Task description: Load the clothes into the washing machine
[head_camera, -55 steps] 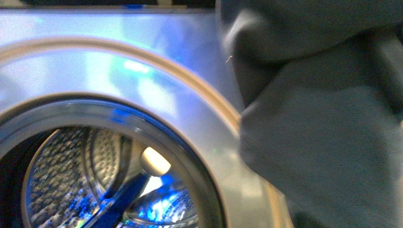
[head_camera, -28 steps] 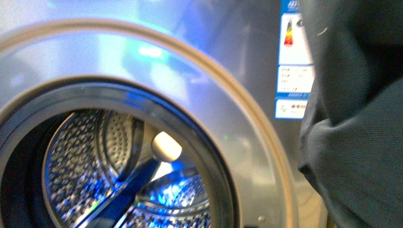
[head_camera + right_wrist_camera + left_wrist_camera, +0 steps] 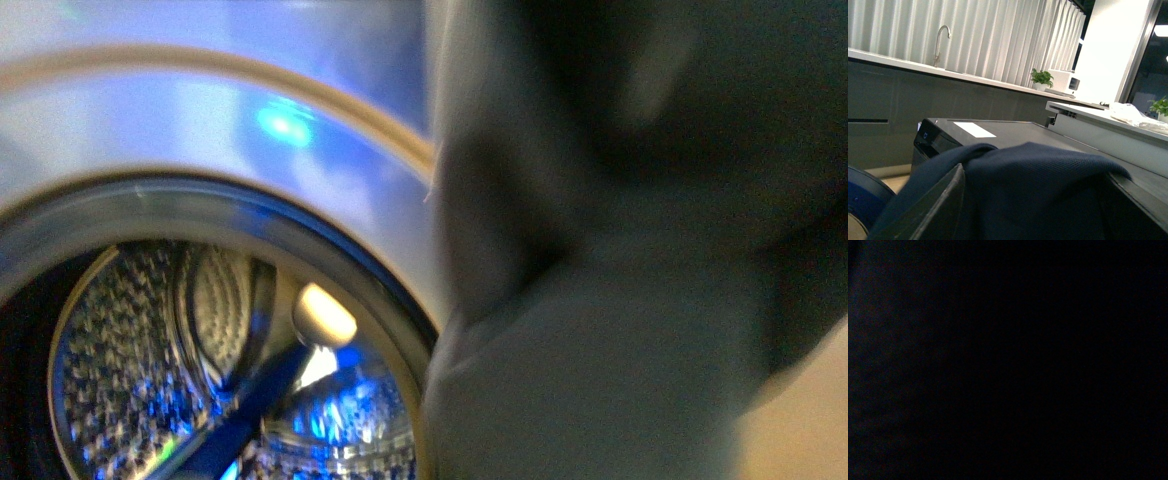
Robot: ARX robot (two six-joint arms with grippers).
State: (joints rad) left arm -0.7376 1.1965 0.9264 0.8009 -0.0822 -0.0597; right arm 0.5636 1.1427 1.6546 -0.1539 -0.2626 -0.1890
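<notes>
The washing machine (image 3: pixel 250 130) fills the front view, silver-grey, its round porthole open onto the perforated steel drum (image 3: pixel 130 370). The clothes (image 3: pixel 640 250), a dark blue-grey garment, hang close to the camera, blurred, and cover the right half of that view beside the porthole. In the right wrist view the same knit clothes (image 3: pixel 1038 185) drape over my right gripper (image 3: pixel 1035 215), which is shut on them; only its dark fingers (image 3: pixel 938 205) show at the sides. The left wrist view is dark and tells nothing.
In the right wrist view the washing machine's dark top (image 3: pixel 998 130) lies beyond the cloth. Behind it run a counter with a tap (image 3: pixel 940 37), a potted plant (image 3: pixel 1040 78) and pleated curtains (image 3: pixel 973 35). A pale counter (image 3: pixel 1098 112) stands close by.
The clothes have swung left across the front view and now hide the energy label that showed half a second ago. The machine's position in the view has shifted slightly.
</notes>
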